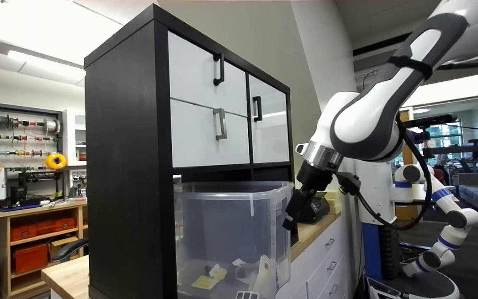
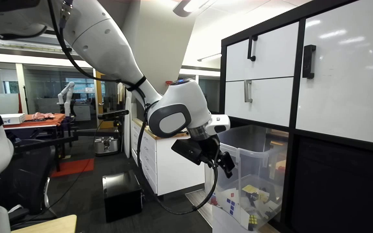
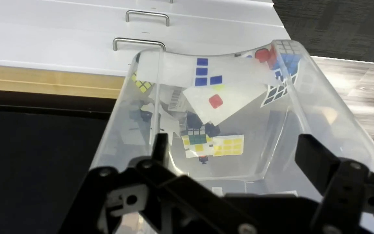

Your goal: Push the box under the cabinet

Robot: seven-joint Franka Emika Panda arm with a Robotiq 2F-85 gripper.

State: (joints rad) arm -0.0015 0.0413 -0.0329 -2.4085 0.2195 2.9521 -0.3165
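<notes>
The box (image 1: 218,220) is a large clear plastic bin with paper scraps inside. In both exterior views the box (image 2: 254,152) stands partly in the open lower bay of the cabinet (image 1: 123,145), below two white drawers, and sticks out at the front. The black-framed cabinet (image 2: 342,100) also has a white door. My gripper (image 1: 292,221) is tilted down close to the box's outward wall; whether it touches cannot be told. It also shows in an exterior view (image 2: 228,166). In the wrist view my gripper (image 3: 233,143) is open and empty, fingers wide apart, with the box (image 3: 323,94) beyond.
A white drawer unit with a wooden top (image 2: 180,168) stands beyond the box; its handles show in the wrist view (image 3: 140,42). A black device (image 1: 318,207) sits on that top. A black case (image 2: 121,197) lies on the floor. A wooden tabletop (image 2: 49,226) is at the front.
</notes>
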